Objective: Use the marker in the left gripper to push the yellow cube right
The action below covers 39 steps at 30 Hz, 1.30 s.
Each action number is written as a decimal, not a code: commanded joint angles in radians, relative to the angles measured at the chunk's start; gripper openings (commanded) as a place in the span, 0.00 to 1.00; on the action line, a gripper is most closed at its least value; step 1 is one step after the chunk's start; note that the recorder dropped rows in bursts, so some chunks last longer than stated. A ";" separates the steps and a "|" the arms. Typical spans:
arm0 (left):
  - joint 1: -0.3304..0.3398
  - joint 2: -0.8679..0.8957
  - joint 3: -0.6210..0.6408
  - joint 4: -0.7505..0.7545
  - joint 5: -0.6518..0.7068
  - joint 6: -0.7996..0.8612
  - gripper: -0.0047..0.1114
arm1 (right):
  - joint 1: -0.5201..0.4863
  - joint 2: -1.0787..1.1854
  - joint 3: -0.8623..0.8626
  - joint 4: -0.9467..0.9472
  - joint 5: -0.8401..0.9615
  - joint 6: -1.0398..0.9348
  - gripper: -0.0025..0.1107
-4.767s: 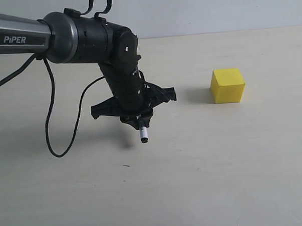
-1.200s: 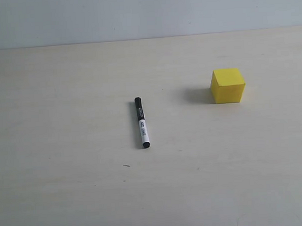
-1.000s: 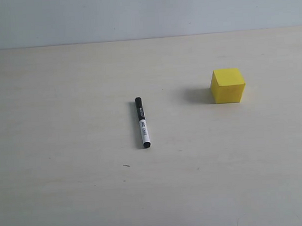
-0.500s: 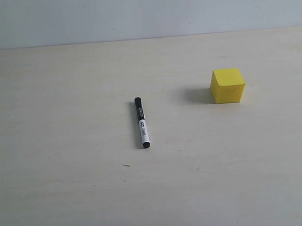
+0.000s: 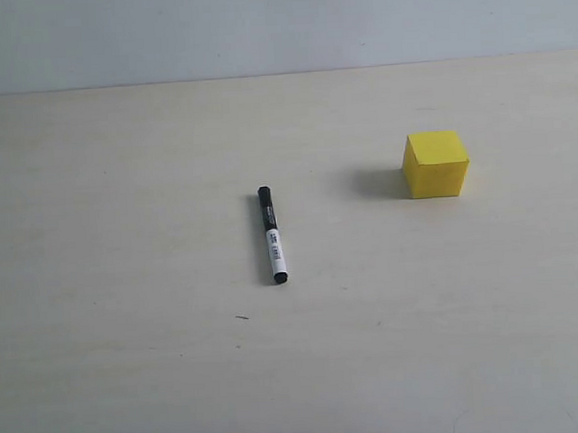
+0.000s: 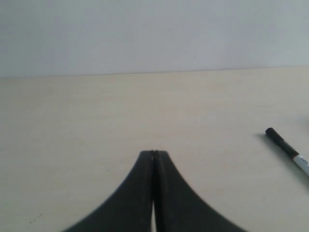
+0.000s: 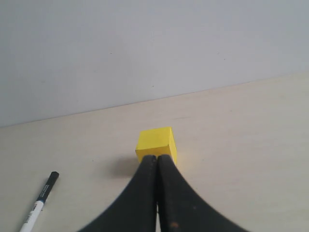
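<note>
Yellow cube point(image 5: 435, 164) sits well apart from the marker point(image 5: 272, 234) lying flat.

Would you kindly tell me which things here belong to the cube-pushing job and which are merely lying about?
For the job: marker, lying loose on the table; yellow cube; left gripper, shut and empty.
Not part of it: right gripper, shut; small dark speck on the table.

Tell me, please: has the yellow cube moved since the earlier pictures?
No. The yellow cube keeps its distance from the table's back edge in the exterior view.
</note>
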 commanded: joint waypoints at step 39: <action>0.003 -0.099 0.099 0.004 0.035 0.022 0.04 | 0.000 -0.001 0.004 0.000 -0.006 -0.007 0.02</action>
